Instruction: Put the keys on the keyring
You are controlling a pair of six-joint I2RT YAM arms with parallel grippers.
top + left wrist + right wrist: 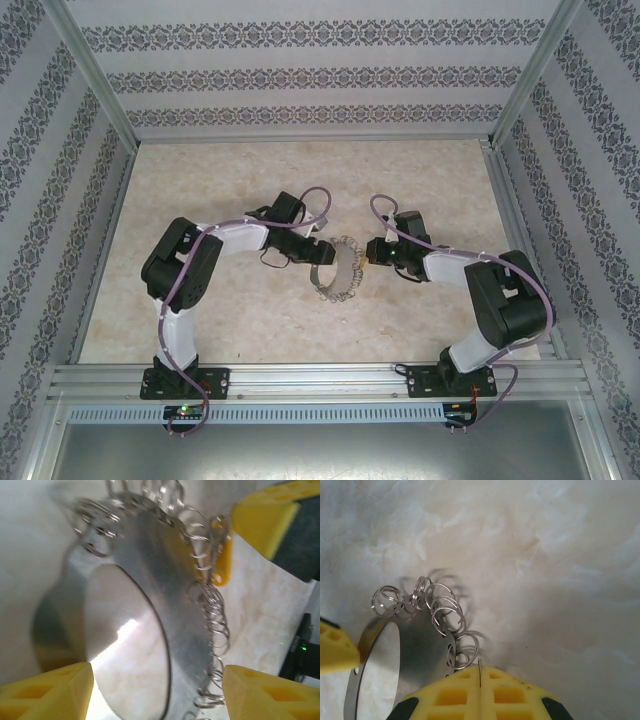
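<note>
Right gripper: jaws fully closed, pads flush together. I see a thin metal edge pinched in the seam and poking out towards the hoop; I read that as the key, seen edge-on.

From the left wrist cam the key shows its yellow head with holes. It stands roughly upright against the fringe on the hoop's rim, touching the right arm's yellow fingertip. I can't tell whether the key is threaded into anything or just pressed against the fringe.

Left gripper: jaws partly spread and straddling the keyring, one yellow pad at each side of it. In the right wrist cam one left pad sits right on the hoop's edge. I'm not calling that a grip across the hoop's width.

The keyring is a flat grey metal annulus with a big centre hole. Its rim is fringed with small silver split rings, which are loose and overlapping. It's tilted, not flat on the table, and the fringe throws shadows on the marble-pattern surface.

Overhead, the keyring sits mid-table between the two grippers. The left arm comes in from the left and the right arm from the right, with the tips close together at the hoop.
</note>
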